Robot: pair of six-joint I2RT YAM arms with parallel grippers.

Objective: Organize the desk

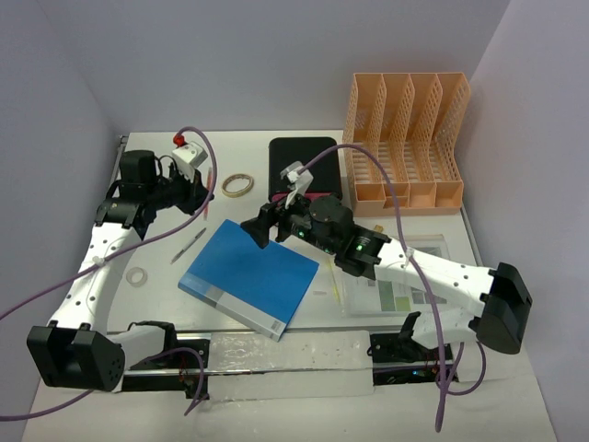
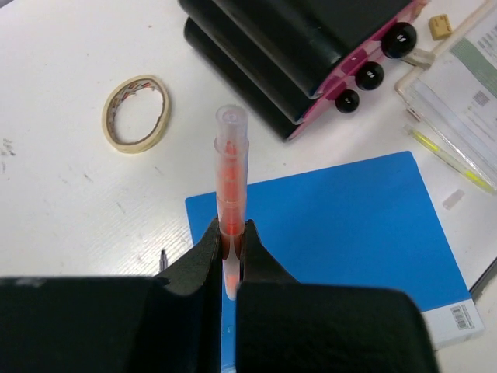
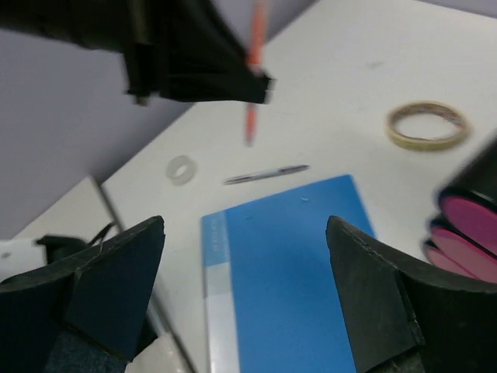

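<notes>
The desk (image 1: 166, 313) is a white tabletop. My left gripper (image 1: 199, 191) hangs above its back left, shut on an orange pen (image 2: 231, 175) that sticks out past the fingertips (image 2: 210, 249). In the right wrist view the same pen (image 3: 252, 93) points down from the left gripper's black body. My right gripper (image 1: 260, 225) is open, with nothing between its fingers (image 3: 373, 280). It hovers over the far corner of a blue folder (image 1: 250, 276) that lies flat at mid-desk. The folder (image 3: 287, 272) fills the space below those jaws.
A black box with pink drawers (image 1: 304, 164) and an orange slotted rack (image 1: 405, 138) stand at the back. A tape roll (image 1: 236, 184) lies behind the folder, and a grey pen (image 1: 189, 246) and a small white ring (image 1: 137, 276) lie left of it. A clear sleeve with papers (image 1: 405, 290) lies on the right.
</notes>
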